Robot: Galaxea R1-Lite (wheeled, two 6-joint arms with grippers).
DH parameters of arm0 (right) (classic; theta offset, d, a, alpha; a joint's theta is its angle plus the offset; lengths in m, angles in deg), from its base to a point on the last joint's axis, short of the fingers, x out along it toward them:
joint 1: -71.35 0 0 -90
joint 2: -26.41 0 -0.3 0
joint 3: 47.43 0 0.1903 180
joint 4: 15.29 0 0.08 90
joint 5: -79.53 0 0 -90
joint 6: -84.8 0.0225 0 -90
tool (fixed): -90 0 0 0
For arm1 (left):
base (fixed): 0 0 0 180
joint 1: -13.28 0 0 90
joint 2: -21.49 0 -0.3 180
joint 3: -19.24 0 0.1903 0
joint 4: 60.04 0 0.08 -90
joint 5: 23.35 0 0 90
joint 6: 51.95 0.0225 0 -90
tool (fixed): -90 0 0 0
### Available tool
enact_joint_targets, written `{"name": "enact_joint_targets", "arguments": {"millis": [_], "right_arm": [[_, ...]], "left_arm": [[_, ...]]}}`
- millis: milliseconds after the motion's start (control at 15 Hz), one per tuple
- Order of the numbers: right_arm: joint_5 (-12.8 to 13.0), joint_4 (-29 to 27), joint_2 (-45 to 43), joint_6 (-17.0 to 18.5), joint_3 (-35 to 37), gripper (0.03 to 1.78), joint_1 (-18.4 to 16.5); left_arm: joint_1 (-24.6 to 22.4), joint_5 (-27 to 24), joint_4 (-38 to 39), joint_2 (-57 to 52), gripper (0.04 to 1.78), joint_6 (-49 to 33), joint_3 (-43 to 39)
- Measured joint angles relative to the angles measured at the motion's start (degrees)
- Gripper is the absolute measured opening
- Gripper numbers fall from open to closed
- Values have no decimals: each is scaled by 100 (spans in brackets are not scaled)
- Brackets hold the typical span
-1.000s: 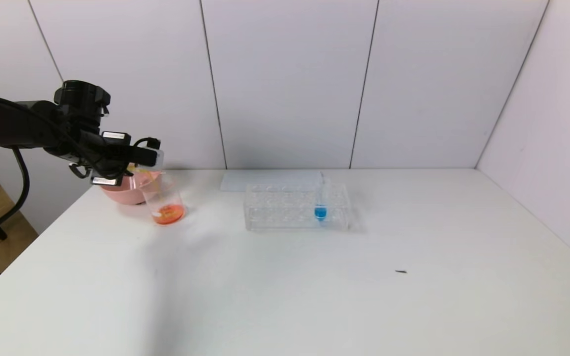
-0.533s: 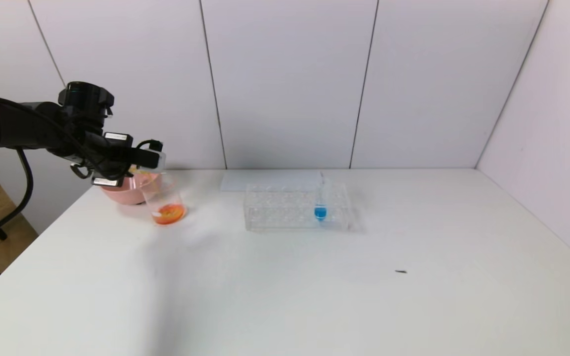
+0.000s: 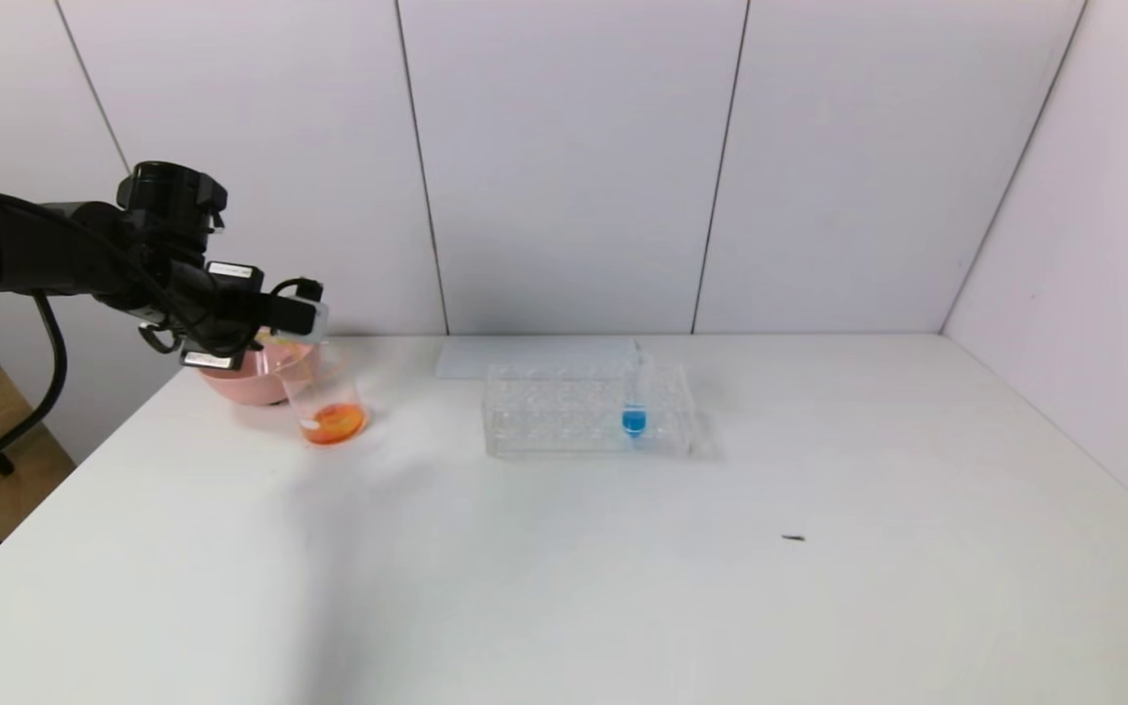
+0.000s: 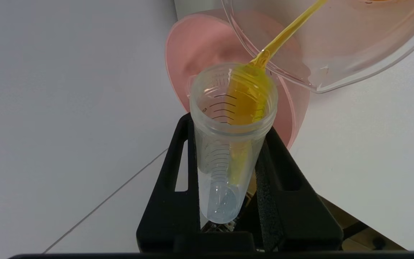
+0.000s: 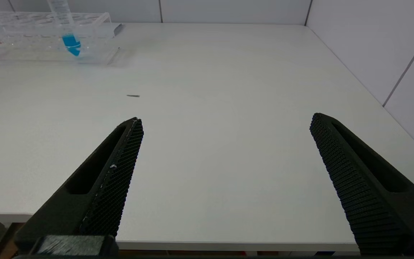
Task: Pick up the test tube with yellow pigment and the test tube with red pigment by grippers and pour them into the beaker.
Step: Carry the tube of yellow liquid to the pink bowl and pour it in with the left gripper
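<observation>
Left gripper [image 4: 234, 144]: I see it clamped on the test tube with yellow pigment [image 4: 234, 118], tipped, pouring.
Beaker [image 3: 327, 397]: far left, orange liquid inside; red probably already in.
Right gripper [image 5: 225, 144]: wide, empty.

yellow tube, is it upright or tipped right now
Tipped: the test tube with yellow pigment, clamped in the left gripper, streams yellow into the beaker.
</observation>
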State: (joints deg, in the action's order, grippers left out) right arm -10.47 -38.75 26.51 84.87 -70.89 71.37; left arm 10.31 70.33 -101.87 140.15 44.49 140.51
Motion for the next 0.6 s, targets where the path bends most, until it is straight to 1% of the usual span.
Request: {"name": "enact_joint_targets", "arguments": {"millis": [133,600], "right_arm": [[0,0,0,0,0,170,2],[0,0,0,0,0,170,2]], "left_arm": [[6,74,0,0,46,17,0],[22,87,10,-11,46,168,0]]}}
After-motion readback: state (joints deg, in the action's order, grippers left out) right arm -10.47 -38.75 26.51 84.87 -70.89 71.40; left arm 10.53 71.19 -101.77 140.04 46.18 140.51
